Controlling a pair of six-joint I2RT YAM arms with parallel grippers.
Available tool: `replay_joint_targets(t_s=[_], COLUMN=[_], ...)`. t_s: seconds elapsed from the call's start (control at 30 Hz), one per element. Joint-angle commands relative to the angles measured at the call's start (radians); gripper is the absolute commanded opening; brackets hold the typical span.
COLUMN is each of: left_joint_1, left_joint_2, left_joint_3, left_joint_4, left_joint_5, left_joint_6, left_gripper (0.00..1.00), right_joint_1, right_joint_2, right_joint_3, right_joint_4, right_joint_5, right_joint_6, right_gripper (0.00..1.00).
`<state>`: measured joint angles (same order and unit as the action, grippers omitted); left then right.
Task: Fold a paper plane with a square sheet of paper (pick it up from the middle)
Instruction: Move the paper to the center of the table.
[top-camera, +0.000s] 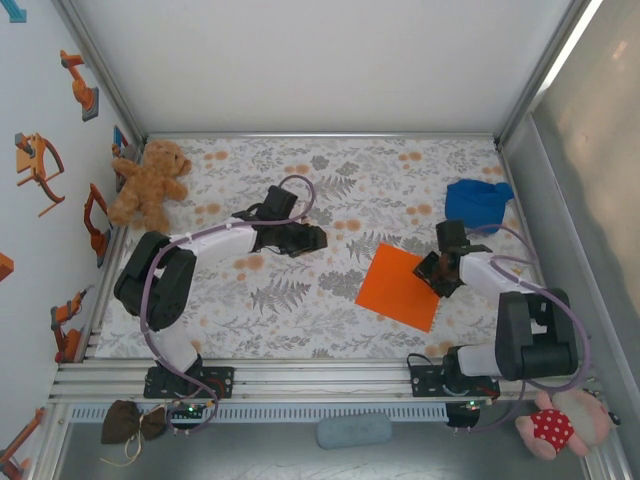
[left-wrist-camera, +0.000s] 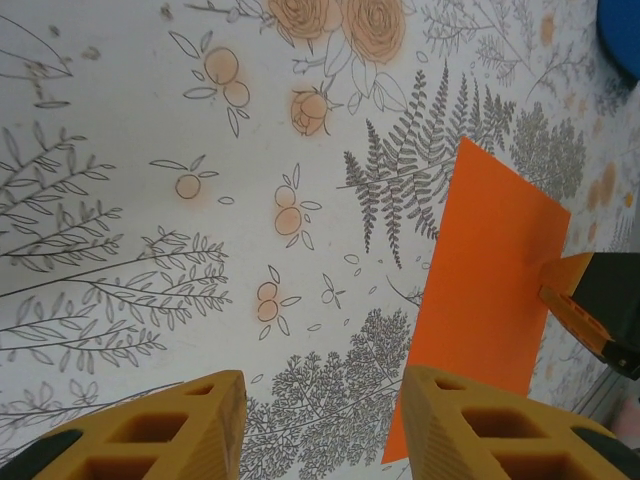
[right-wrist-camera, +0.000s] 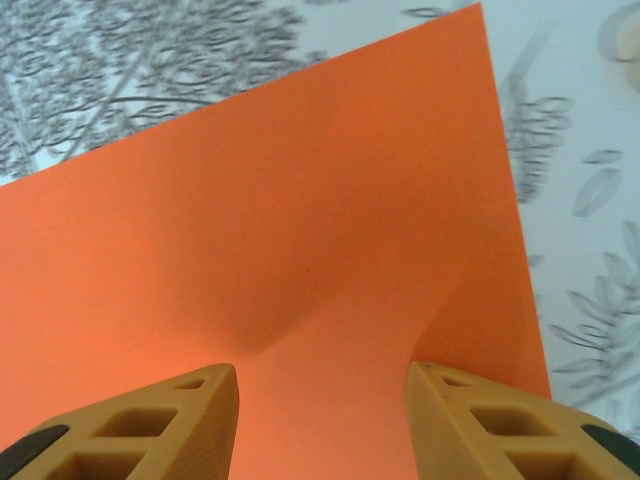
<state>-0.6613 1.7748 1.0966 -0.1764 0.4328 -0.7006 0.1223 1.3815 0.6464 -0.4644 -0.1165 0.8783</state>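
**Floral tabletop, orange sheet flat under the right fingers**

Grey ferns and pale orange blossoms pattern the table (top-camera: 300, 320), which sits inside a white-walled frame. The square sheet of paper (top-camera: 398, 288) lies right of the middle, turned corner-on like a diamond and mostly flat on the print.

The right gripper (top-camera: 438, 272) sits on the sheet's right edge. In the right wrist view, its two yellow fingers (right-wrist-camera: 150, 420) stand apart with their tips down on the paper. The orange surface lies flat in the gap between them. The paper is not pinched between the pads.

The left gripper (top-camera: 310, 240) hangs over bare tabletop left of the sheet and just beyond it, clear of the paper. Its fingers (left-wrist-camera: 150, 430) are apart with nothing between them, and its camera sees the sheet off to one side.

A blue cloth lump (top-camera: 478, 203) lies beyond the sheet at the far right, apart from it. A brown teddy bear (top-camera: 150, 185) sits in the far left corner against the wall. A pink plush toy with a red spotted patch (top-camera: 560, 425) rests off the table at the near right.
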Motion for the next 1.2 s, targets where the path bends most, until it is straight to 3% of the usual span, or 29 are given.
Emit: replay_joint_targets(t_s=[0.0,0.37,0.67,0.93,1.17], left_joint_1=[-0.008,0.024,0.111,0.135,0.153], left_joint_2=[0.023,-0.042,-0.110,-0.096,-0.070], left_joint_3=[0.033,-0.020,-0.127,-0.130,-0.153], left_joint_4=[-0.014,-0.094,-0.051,-0.046,-0.018], left_joint_5=[0.026,-0.102,-0.081,-0.076,-0.088], left_joint_6=[-0.017,-0.008,-0.064,-0.105,-0.154], left_gripper=[0.44,0.37,0.33,0.28,0.22], right_joint_1=[0.072,0.335,0.448,0.448,0.441], right_joint_2=[0.070,0.388,0.572,0.450,0.363], right_joint_3=[0.036,0.301,0.492,0.546,0.435], right_joint_4=[0.030,0.154,0.264,0.247,0.215], right_joint_5=[0.012,-0.019,-0.092,-0.071,-0.034], right_joint_6=[0.041,0.105,0.183,0.068,-0.012], right_gripper=[0.48,0.44,0.40,0.38,0.36])
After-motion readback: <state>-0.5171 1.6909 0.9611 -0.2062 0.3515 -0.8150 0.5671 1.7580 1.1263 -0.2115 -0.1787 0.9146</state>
